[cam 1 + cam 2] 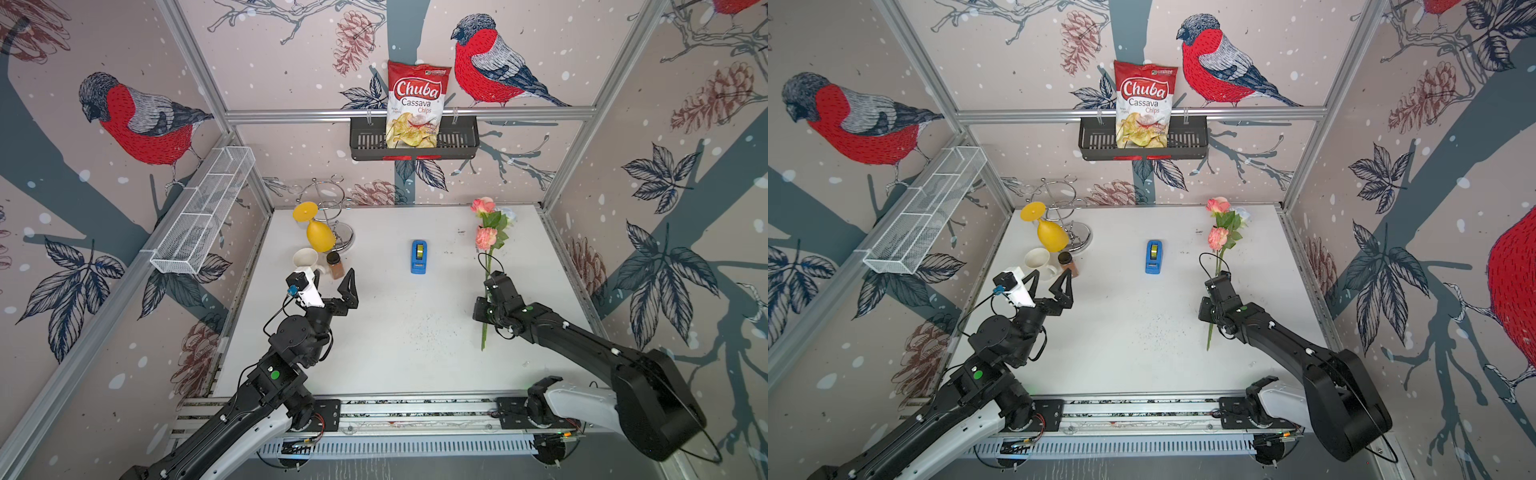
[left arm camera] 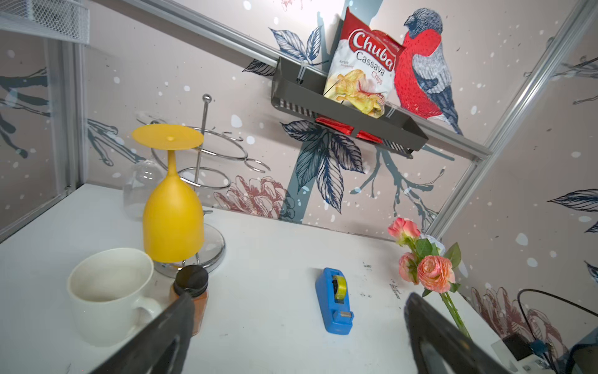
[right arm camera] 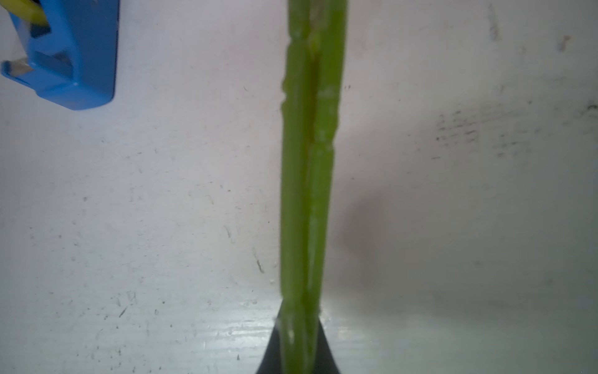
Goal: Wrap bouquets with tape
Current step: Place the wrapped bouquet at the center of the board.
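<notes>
Right gripper (image 1: 491,279) clamps the bouquet (image 1: 486,237) stems, right of the tape dispenser (image 1: 419,257). Left gripper (image 1: 1048,286) gapes empty, opposite side.

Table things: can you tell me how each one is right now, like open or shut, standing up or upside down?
Flowers: held by the stems, no tape on them.
Right gripper: shut on the flowers.
Left gripper: open, holding nothing.
Tape dispenser: upright, untouched.
Yellow glass: upside down.
Mug: upright, empty.
Spice jar: upright, lid on.
Chips bag: standing in the wall basket.
</notes>
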You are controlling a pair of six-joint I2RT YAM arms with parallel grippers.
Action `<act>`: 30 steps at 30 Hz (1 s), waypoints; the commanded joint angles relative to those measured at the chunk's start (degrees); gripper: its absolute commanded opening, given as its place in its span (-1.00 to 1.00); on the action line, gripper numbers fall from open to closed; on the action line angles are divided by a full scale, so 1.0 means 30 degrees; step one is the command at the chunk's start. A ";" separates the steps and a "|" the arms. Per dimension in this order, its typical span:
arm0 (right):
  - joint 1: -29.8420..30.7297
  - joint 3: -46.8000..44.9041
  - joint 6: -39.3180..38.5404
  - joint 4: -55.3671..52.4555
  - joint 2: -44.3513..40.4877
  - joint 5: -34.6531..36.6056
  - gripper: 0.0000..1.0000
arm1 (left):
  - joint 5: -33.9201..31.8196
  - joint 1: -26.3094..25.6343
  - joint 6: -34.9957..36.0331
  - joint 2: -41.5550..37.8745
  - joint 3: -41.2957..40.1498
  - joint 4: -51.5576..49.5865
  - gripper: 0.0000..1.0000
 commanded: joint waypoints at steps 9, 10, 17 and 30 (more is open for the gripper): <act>-0.0298 -0.0130 -0.0670 0.0885 0.3039 -0.0206 -0.62 | -0.4490 0.0172 0.1166 -0.1508 -0.2195 -0.1263 0.94; -0.0312 -0.0139 -0.0670 0.0903 0.3114 -0.0174 -0.52 | -0.4848 0.0187 0.1369 -0.1596 -0.2422 -0.1096 0.94; -0.0218 0.0210 -0.0612 0.0419 0.2147 0.0052 0.17 | -0.5118 0.0890 0.3313 -0.1534 -0.3722 -0.0476 0.94; -0.0151 0.1687 -0.3220 0.2594 -0.8947 0.2645 0.98 | -0.3421 0.5515 0.5620 0.2746 -0.6118 0.5946 0.93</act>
